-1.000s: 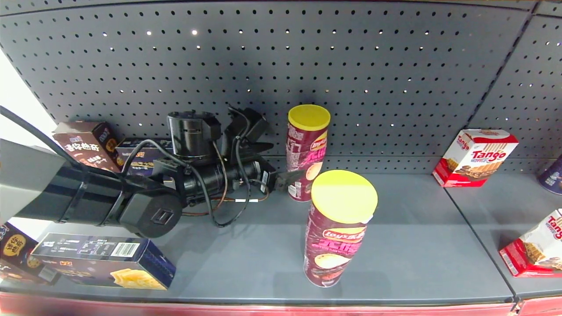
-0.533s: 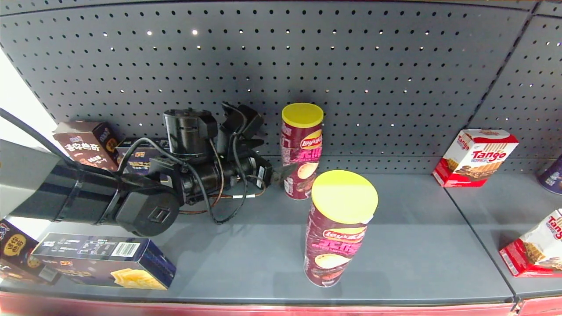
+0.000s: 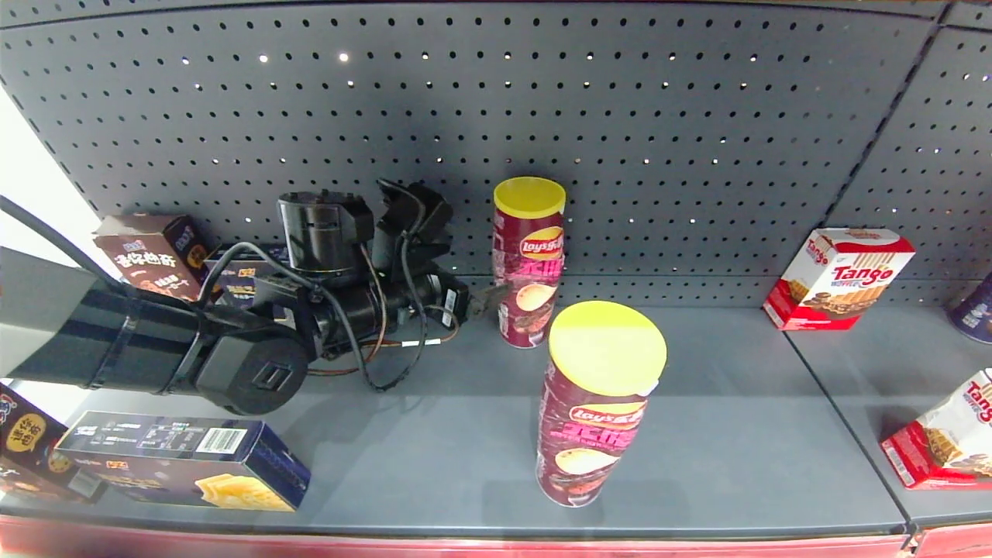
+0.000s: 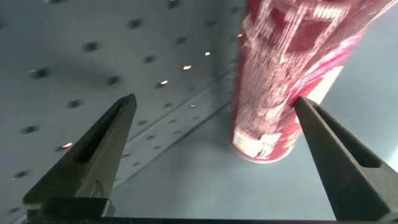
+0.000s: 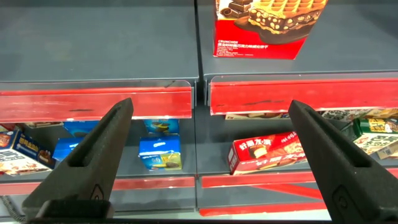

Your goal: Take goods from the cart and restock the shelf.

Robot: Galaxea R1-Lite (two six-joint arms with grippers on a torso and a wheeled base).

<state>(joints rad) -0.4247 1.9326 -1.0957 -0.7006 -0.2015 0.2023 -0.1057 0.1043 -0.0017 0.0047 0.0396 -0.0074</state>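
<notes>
While left gripper (image 4: 212,104) and right gripper (image 5: 211,104) fingers gape empty, rear can (image 3: 529,267) stands upright on grey shelf (image 3: 736,403).

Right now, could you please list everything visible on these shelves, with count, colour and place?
chip cans: 2, maroon with yellow lids, upright; back can by the pegboard, front can near the shelf edge.
wafer boxes: 2, red and white, right side.
dark boxes: 4, brown or navy, left end.
blue packs: several, blue, lower shelf.
red box: 1, red, lower shelf.
left tool: 1, black, open, beside the back can.
right tool: 1, black, open, facing the lower shelf.
</notes>
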